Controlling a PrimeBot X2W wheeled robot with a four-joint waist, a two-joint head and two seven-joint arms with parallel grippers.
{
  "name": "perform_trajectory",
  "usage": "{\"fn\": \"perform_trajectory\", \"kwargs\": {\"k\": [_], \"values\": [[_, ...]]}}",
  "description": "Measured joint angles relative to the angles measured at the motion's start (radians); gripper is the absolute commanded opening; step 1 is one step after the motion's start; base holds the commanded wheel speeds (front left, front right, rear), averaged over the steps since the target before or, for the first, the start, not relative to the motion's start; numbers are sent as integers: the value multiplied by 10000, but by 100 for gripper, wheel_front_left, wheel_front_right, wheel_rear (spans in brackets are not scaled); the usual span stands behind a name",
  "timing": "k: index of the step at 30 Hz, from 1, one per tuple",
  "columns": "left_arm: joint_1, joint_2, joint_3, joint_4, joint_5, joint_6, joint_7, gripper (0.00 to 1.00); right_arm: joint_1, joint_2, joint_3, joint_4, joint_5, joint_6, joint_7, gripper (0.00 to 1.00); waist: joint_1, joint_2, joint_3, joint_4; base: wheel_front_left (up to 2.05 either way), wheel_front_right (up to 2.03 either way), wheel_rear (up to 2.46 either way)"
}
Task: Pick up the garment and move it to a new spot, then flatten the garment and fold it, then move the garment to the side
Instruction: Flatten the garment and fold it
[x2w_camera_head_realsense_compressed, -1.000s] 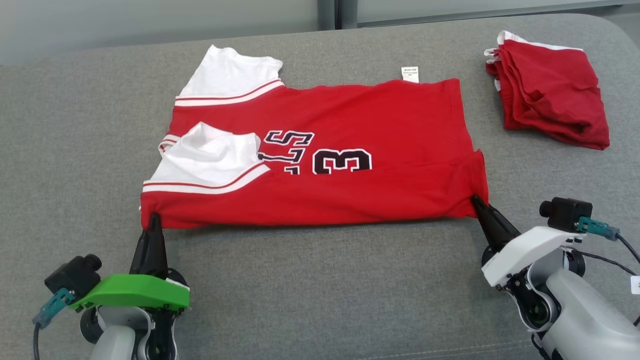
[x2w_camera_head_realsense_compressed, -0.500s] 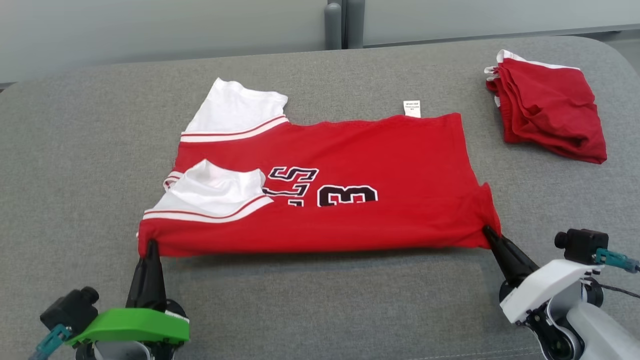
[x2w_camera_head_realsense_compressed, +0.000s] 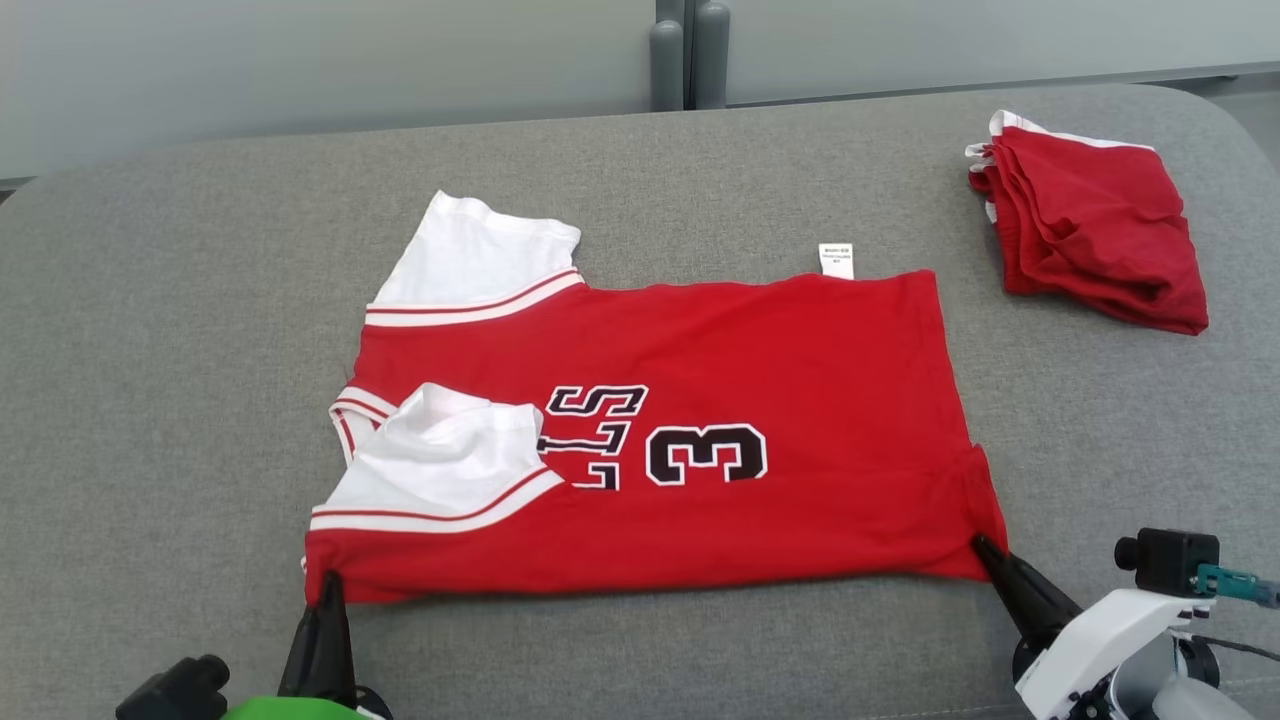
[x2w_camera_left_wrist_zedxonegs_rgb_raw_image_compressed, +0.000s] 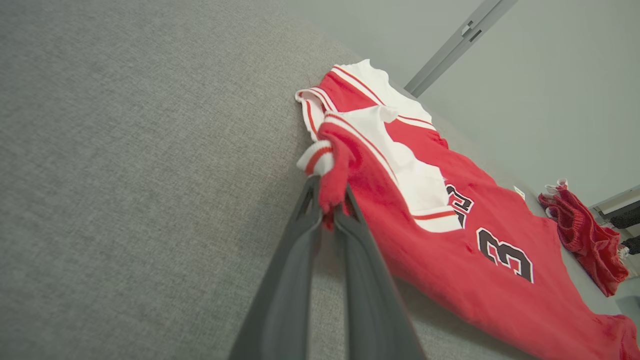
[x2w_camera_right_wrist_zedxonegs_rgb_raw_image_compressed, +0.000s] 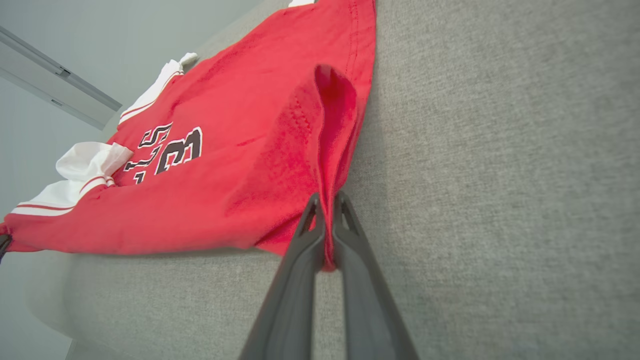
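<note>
While the camera itself has shifted, the garment (x2w_camera_head_realsense_compressed: 700, 400) has also slid toward the robot, away from the folded red shorts (x2w_camera_head_realsense_compressed: 1090, 230) at the far right. It lies spread on the grey padded surface (x2w_camera_head_realsense_compressed: 150, 350), one white sleeve turned over its front. The left gripper (x2w_camera_head_realsense_compressed: 329, 582) pinches the near-left corner and the right gripper (x2w_camera_head_realsense_compressed: 982, 545) the near-right corner, so the near edge runs taut. This is likely a smoothing drag, with folding not yet finished.

The red-and-white numbered jersey (x2w_camera_head_realsense_compressed: 750, 350) covers the middle of the grey fabric surface (x2w_camera_head_realsense_compressed: 150, 350); a folded red cloth bundle (x2w_camera_head_realsense_compressed: 1100, 230) blocks the far right corner. The left edge lies bare.
</note>
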Motion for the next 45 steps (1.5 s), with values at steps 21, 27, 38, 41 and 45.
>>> {"fn": "perform_trajectory", "kwargs": {"k": [21,27,38,41,45], "values": [[282,159,-291,1064,196,384,698,100,335,334,123,754,391,-219,554,100,0,0,-360,-170,0,0,0],[282,169,-238,1174,196,441,708,100,298,322,84,796,305,-297,462,100,0,0,-317,-171,0,0,0],[391,642,345,861,391,654,539,100,262,-209,-380,660,-113,-719,-138,100,0,0,-221,-143,0,0,0],[362,792,353,527,604,660,414,100,-32,-389,-506,420,-357,-823,-316,100,0,0,-222,-142,0,0,0],[130,815,211,163,907,660,339,100,-600,-510,-598,-36,-859,-988,-451,100,0,0,-237,-145,0,0,0]]}}
